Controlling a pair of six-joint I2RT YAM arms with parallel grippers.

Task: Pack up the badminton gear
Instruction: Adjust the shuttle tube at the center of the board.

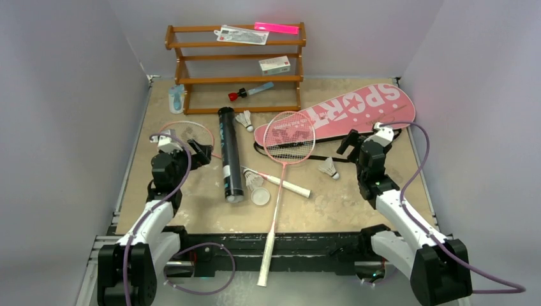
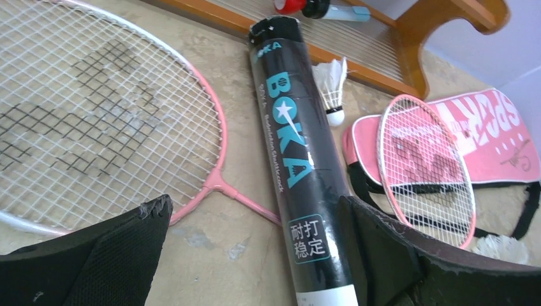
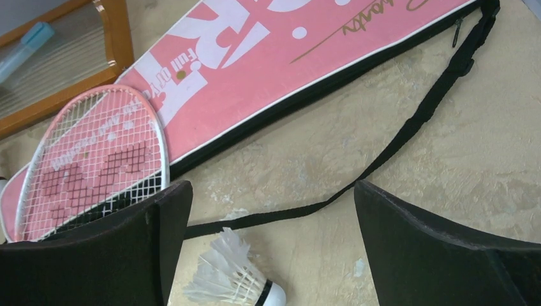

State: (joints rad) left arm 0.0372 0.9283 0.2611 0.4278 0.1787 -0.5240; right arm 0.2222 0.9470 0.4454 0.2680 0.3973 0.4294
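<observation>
Tabletop (image 1: pixel 191 210): tan, wooden rack (image 1: pixel 236 80) at back
Black tube (image 1: pixel 230 155): mid-table, lying across shaft of left racket (image 1: pixel 188 131)
Pink bag (image 1: pixel 357 108): back right, second racket (image 1: pixel 290 137) overlapping it
Left gripper (image 2: pixel 254 207): spread apart, empty
Right gripper (image 3: pixel 273 191): spread apart, empty, near shuttlecock (image 3: pixel 233 274)

Rackets (image 1: pixel 290 136), shuttlecocks (image 1: pixel 329 168), tube (image 1: pixel 231 156) lie scattered — bag (image 1: pixel 357 108) flat, perhaps zipped.

Bare tabletop (image 1: pixel 332 205) front right, wooden rack (image 1: pixel 239 80) blocks back, tube (image 1: pixel 231 156) and racket (image 1: pixel 290 136) mid-table.
</observation>
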